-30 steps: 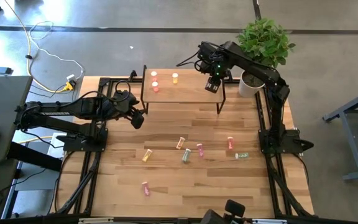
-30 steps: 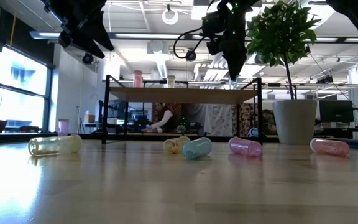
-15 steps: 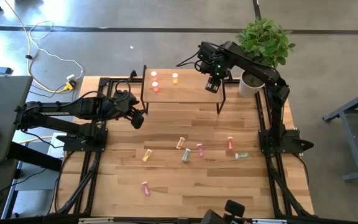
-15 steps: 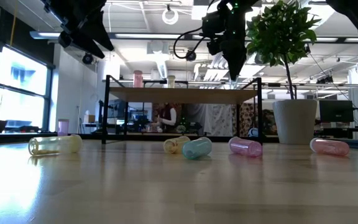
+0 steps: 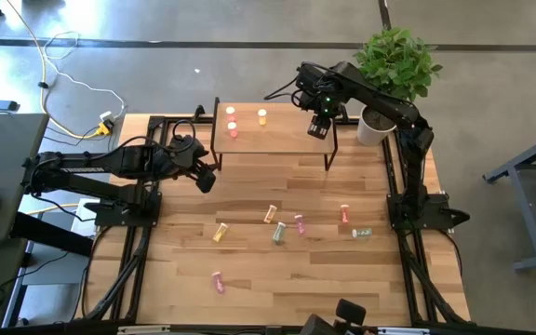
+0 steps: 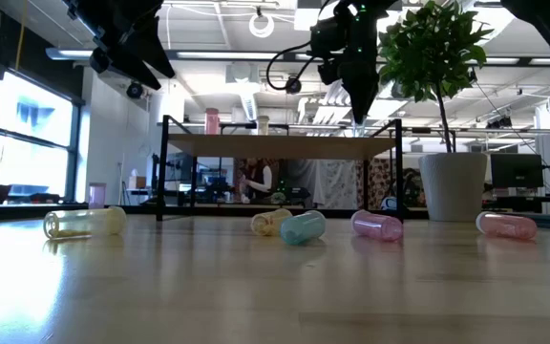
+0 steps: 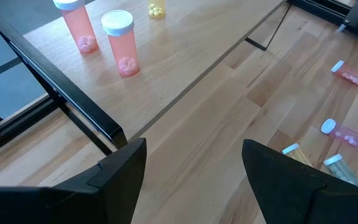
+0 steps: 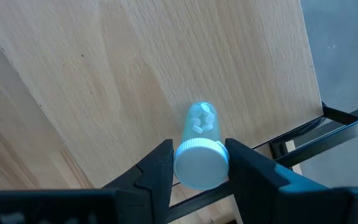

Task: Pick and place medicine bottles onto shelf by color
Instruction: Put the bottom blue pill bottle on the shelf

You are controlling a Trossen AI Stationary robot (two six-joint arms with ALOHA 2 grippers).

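Placing step, by my read: right gripper (image 5: 319, 127) sits over the shelf (image 5: 287, 140) toward its 3 o'clock end, fingers clamped on a pale blue-green bottle (image 8: 199, 144) by its white cap. Next move calls for setting the base flat on the wood, well apart from the other colours, then releasing. Two red-orange bottles (image 5: 232, 122) and one yellow bottle (image 5: 261, 116) stand near the shelf's 10 o'clock corner. Left gripper (image 5: 207, 177) waits, fingers apart, just off the shelf's 8 o'clock corner. Seven bottles lie on the table toward 6 o'clock. Only the right wrist view shows the grip; the high view hides the bottle.
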